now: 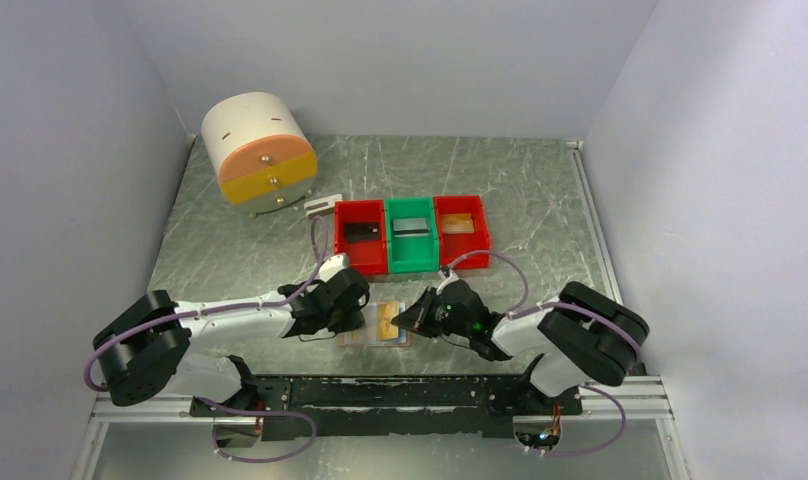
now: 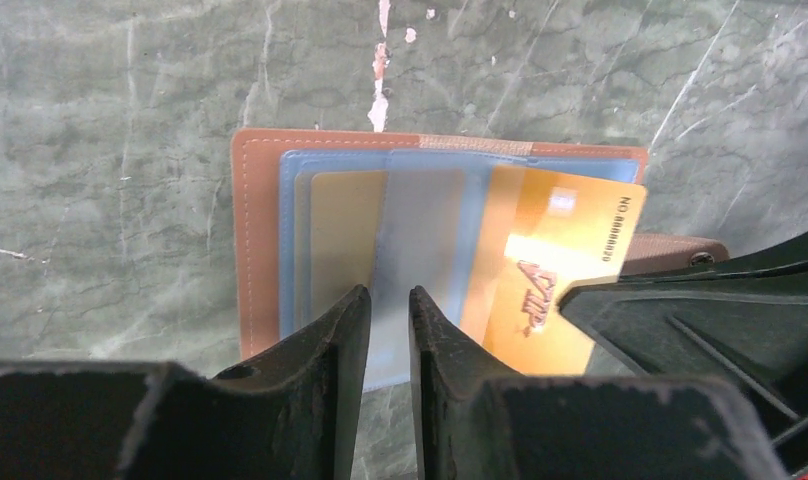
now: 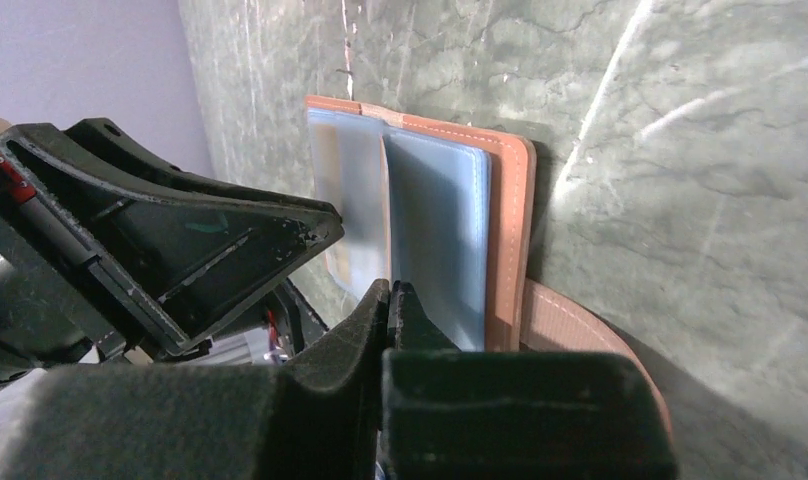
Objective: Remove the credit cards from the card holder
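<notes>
The tan card holder (image 2: pixel 260 230) (image 1: pixel 365 338) lies open on the table, blue clear pockets up, between both arms. A yellow-orange credit card (image 2: pixel 560 250) sticks out of its right pocket at a slant. My right gripper (image 3: pixel 389 288) is rolled on its side and shut at that card's outer corner, and one of its fingers (image 2: pixel 680 300) overlaps the card. My left gripper (image 2: pixel 389 293) rests its tips on the middle clear pocket around the holder's middle. Its jaws stand a narrow gap apart with nothing pinched between them. The holder's strap tab (image 3: pixel 580 330) lies beside my right fingers.
Three bins stand in a row behind the holder. The red bin (image 1: pixel 361 262) has a black card, the green bin (image 1: pixel 411 262) a grey-white one, and the other red bin (image 1: pixel 461 242) a gold-brown one. A round drawer unit (image 1: pixel 260 150) and a small grey-white block (image 1: pixel 323 205) sit at the back left.
</notes>
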`<state>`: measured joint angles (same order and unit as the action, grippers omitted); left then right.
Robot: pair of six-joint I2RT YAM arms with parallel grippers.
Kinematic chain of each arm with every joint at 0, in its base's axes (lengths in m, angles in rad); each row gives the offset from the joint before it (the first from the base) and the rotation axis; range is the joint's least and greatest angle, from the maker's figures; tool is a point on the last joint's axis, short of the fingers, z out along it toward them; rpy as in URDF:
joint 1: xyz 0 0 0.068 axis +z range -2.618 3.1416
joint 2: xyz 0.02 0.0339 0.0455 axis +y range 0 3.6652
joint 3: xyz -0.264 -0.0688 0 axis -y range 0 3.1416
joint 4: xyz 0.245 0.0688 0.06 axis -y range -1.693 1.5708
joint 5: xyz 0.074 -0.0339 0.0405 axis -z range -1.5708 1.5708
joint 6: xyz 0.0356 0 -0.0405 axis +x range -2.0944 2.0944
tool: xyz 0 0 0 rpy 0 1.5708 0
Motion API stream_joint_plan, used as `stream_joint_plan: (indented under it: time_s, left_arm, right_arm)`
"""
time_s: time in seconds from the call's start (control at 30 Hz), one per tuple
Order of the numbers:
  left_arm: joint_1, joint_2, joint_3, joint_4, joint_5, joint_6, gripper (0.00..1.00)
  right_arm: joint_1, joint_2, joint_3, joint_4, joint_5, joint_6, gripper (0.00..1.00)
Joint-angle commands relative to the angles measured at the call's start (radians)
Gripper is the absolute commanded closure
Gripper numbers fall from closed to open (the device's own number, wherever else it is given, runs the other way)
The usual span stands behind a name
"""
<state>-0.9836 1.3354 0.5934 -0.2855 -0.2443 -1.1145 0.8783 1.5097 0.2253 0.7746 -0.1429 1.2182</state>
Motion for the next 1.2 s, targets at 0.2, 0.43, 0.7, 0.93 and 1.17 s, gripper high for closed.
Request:
stream_joint_plan:
  time_s: [0.2, 0.43, 0.7, 0.93, 1.17]
  left_arm:
    - [-0.004, -0.037, -0.02, -0.12, -0.034, 0.058, 0.67]
    - [-0.004, -0.066, -0.002, -0.096, -0.015, 0.08, 0.6]
    - [-0.004, -0.139, 0.026, -0.131, -0.039, 0.107, 0.52]
    - [-0.005, -0.19, 0.055, -0.223, -0.118, 0.127, 0.35]
    - [0.048, -0.266, 0.064, -0.243, -0.117, 0.202, 0.14]
  right_arm:
    - [-0.029, -0.199, -0.041, -0.2, 0.05, -0.107, 1.0]
    - [-0.033, -0.37, -0.067, -0.274, 0.105, -0.209, 1.0]
    - [-0.032, -0.598, -0.103, -0.277, 0.175, -0.462, 1.0]
    - [-0.03, -0.819, -0.096, -0.327, 0.216, -0.754, 1.0]
    - [-0.032, -0.881, -0.021, -0.421, 0.217, -1.072, 1.0]
